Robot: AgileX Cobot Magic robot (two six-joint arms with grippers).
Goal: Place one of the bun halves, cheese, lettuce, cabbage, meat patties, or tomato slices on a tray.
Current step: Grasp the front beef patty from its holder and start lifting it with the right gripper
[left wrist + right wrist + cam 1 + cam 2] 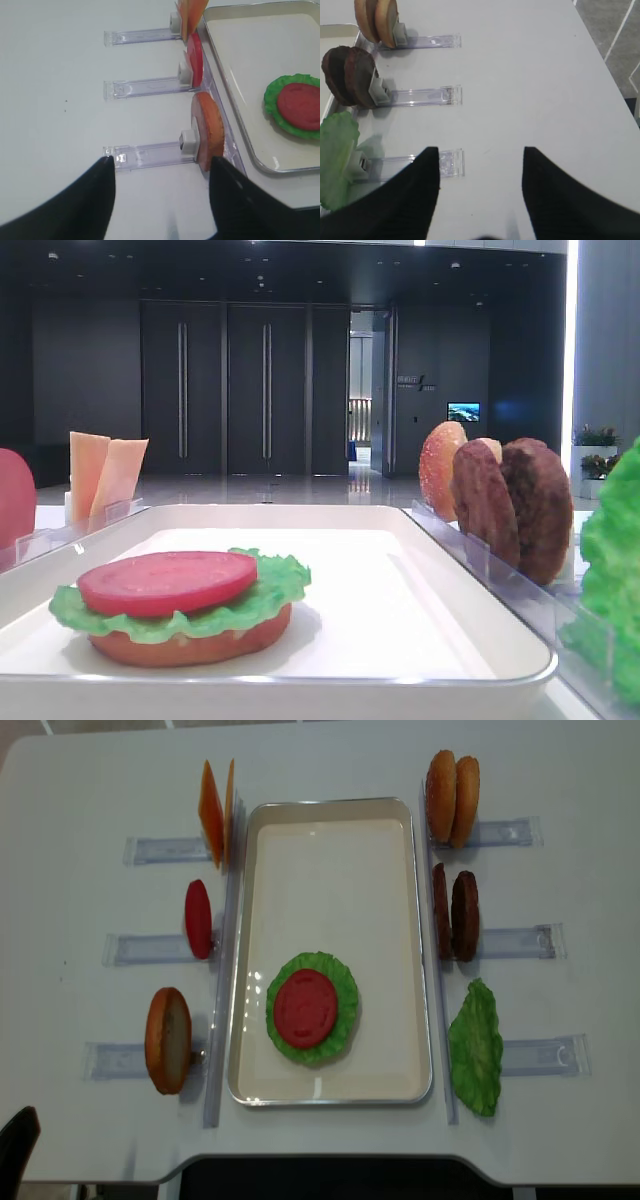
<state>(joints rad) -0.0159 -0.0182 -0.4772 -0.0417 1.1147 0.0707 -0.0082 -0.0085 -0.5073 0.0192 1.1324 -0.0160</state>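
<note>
Already a bun base, lettuce and tomato slice (304,1007) sit stacked on the tray (335,1091); meat patties (453,915) stand upright in their rack for easy side grasps. Both the left pincer (160,187) and right pincer (480,182) hang partly open, empty.

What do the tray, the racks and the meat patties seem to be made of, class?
Tray: probably glossy white plastic or enamel; its rim reflects light. Racks: clear hard plastic, see-through. Meat patties: likely moulded foam or plastic; matte, grainy brown surface.
</note>
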